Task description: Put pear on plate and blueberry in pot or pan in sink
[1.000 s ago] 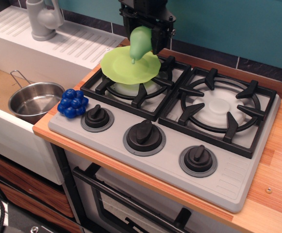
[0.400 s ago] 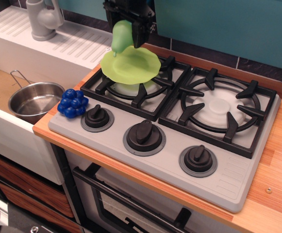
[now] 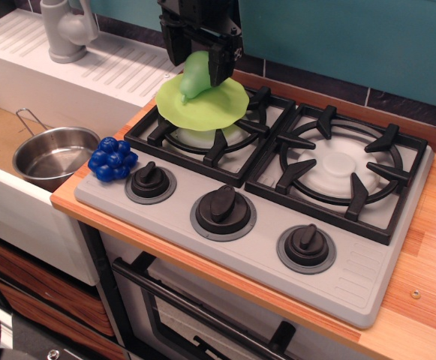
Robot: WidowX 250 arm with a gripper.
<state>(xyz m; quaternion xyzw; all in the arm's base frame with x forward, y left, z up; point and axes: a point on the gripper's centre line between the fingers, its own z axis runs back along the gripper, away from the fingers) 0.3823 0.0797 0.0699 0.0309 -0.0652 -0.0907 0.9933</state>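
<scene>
Tilting in the gripper, pear neck-down, stem toward plate.

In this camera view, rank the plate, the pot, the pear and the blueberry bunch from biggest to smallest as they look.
1. plate and pot: about equally wide, and the pot sits nearer the camera, so unranked.
2. blueberry bunch.
3. pear, partly hidden by the gripper, so unsure.

Wooden counter carries grey stove.
</scene>
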